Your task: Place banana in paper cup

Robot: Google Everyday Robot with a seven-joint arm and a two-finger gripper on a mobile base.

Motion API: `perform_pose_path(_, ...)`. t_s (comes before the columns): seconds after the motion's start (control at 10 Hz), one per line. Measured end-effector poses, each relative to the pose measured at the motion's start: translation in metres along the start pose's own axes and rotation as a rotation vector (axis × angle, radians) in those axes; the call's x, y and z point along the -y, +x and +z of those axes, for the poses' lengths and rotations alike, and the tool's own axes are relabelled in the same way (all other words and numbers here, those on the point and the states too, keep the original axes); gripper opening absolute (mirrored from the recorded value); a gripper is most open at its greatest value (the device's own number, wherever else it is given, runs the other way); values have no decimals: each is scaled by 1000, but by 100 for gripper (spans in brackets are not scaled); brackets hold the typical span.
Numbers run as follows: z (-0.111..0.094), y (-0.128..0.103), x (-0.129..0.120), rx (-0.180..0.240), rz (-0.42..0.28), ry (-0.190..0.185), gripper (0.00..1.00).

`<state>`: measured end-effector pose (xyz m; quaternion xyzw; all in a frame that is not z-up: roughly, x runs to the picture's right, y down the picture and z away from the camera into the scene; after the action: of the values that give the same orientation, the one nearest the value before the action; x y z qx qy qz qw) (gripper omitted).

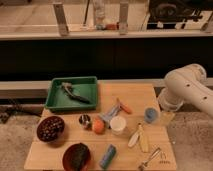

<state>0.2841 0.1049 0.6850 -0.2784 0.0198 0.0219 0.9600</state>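
Note:
The pale yellow banana [144,139] lies on the wooden table [60,150], front right, with a whitish strip [134,138] beside it. The white paper cup [118,125] stands upright just left of it, next to a round orange fruit [98,126]. A white arm shows at the right edge, above the table's right side. My gripper is in view, open.
A green tray [73,107] with dark tools sits back left. A bowl of dark berries [50,128], a dark red bowl [76,156], a metal cup [85,120], a blue cup [151,115], an orange stick [125,107], a blue can [107,156] and a metal utensil [150,159] are spread around.

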Motion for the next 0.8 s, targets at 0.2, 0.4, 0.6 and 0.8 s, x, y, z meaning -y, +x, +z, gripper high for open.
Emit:
perform_pose_path(0.2,0,0,0,0,0,0,80)
perform_pose_path(0.4,0,0,0,0,0,0,80)
perform_pose_path(0.6,0,0,0,-2,-21,8,80)
perform_pose_path(0.8,1,1,-1,-5,-44,16,80)
